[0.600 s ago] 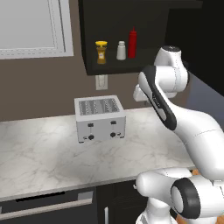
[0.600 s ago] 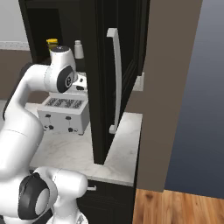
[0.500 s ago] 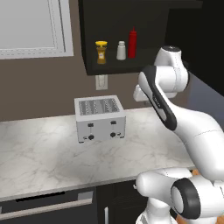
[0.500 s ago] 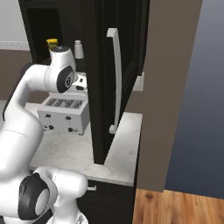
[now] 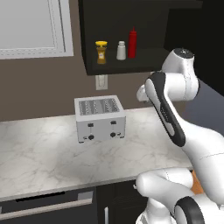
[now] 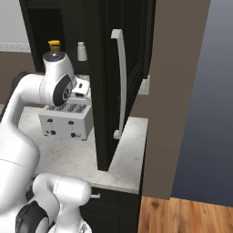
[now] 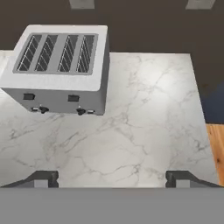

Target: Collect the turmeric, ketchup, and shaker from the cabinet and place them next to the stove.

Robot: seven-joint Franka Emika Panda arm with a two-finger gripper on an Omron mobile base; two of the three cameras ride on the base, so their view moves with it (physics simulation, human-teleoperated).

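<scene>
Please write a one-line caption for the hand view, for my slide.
Open gripper looks down on the silver toaster standing on the marble counter.

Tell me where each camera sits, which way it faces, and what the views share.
Left base view: behind-left, facing the cabinet with turmeric, shaker, ketchup; arm at right.
Right base view: behind-right, facing the tall dark door; arm at left.
Hand view: on the hand, looking down at the counter; open tool tips at bottom.
All share the toaster.
</scene>
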